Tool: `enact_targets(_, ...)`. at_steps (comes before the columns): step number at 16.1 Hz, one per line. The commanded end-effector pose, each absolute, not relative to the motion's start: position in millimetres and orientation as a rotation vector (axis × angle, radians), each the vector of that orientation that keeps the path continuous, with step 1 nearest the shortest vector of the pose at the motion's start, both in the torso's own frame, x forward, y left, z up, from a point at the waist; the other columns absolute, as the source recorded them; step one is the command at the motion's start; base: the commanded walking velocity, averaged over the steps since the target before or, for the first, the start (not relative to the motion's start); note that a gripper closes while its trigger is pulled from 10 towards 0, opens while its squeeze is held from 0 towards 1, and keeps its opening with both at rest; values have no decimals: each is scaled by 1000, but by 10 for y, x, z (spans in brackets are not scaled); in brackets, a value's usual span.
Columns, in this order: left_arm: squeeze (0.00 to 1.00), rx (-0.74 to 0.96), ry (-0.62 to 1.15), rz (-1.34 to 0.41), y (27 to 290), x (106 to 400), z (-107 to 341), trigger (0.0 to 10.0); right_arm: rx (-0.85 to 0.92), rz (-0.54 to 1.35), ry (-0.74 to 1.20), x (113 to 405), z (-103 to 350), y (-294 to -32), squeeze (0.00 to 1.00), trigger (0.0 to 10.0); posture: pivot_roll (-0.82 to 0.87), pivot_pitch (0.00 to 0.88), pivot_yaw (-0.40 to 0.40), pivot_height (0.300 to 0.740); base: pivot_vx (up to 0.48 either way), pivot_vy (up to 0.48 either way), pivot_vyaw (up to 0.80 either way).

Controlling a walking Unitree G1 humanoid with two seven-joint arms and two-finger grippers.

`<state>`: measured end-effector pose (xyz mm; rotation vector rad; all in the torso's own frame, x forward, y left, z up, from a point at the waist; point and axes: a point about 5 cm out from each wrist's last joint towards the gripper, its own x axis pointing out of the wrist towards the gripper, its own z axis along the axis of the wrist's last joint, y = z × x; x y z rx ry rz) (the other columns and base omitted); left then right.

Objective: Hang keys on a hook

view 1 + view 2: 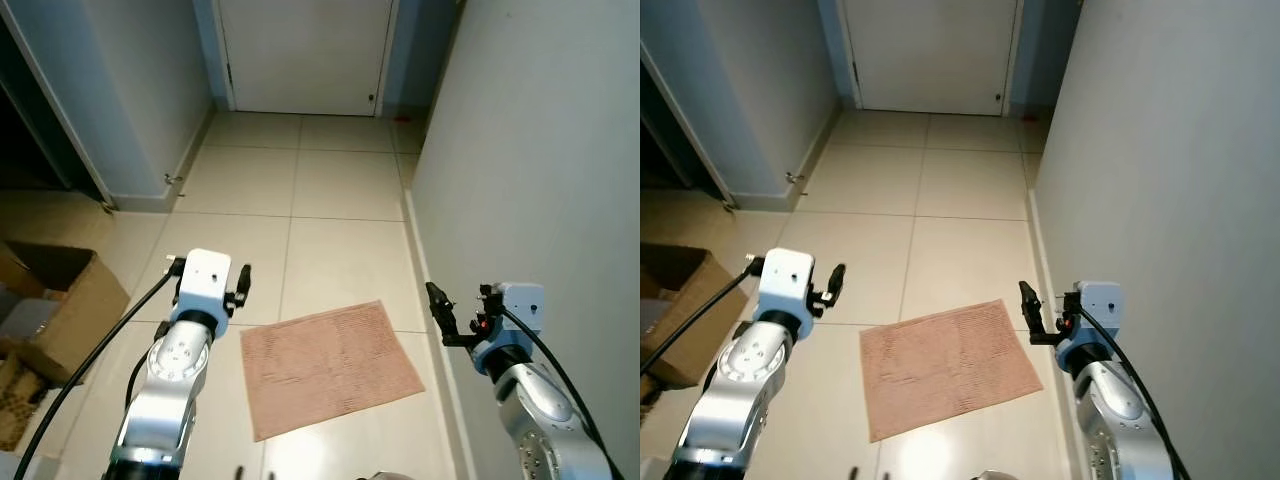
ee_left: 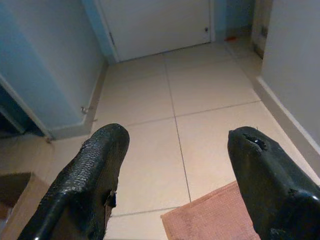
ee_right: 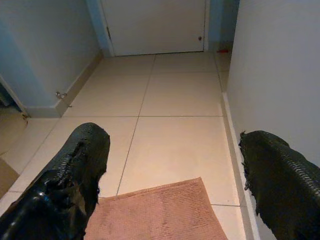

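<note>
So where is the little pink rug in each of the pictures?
Left eye view: the rug lies on the floor tiles, low in the middle, between the two arms.
Right eye view: the same rug, low in the middle.
Left wrist view: one corner of it, between the two black fingers.
Right wrist view: its far edge, between the fingers.
Shared landmark: the white door at the far end.

**Right wrist camera looks down a tiled hallway**

The right gripper [image 3: 172, 170] has its two black fingers [image 3: 65, 185] spread wide apart, with nothing between them. Under them lies a pinkish-brown mat [image 3: 160, 212] on the beige tile floor [image 3: 177, 100]. A closed white door [image 3: 155, 25] stands at the far end. A pale wall [image 3: 272, 70] runs beside the gripper.
</note>
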<state>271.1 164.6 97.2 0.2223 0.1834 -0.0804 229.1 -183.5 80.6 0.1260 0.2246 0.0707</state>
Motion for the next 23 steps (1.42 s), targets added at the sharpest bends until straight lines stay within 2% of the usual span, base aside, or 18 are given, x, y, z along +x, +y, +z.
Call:
enact_targets(1,0,200,161,-98,1618,2735,1047,10000,110,38,191,2280,855,-1870,1000,10000,-111,0,19,740,0,0,513)
enact_targets(3,0,171,140,-111,1544,2788,1097,10000,3,63,149,2276,880,-1852,1000,10000,-121,0,30,740,0,0,800)
enact_targets(11,0,251,123,-95,1581,2865,1087,10000,55,-4,175,2391,871,-1908,1000,10000,-110,0,4,740,0,0,800)
enact_targets(20,0,246,127,-112,1556,2828,1040,10000,-107,-65,207,2375,824,-1961,1000,10000,-118,0,13,740,0,0,800)
enact_targets(23,0,220,139,-120,1554,2825,1026,10000,-107,-89,206,2369,835,-2006,1000,10000,-123,0,12,740,0,0,800)
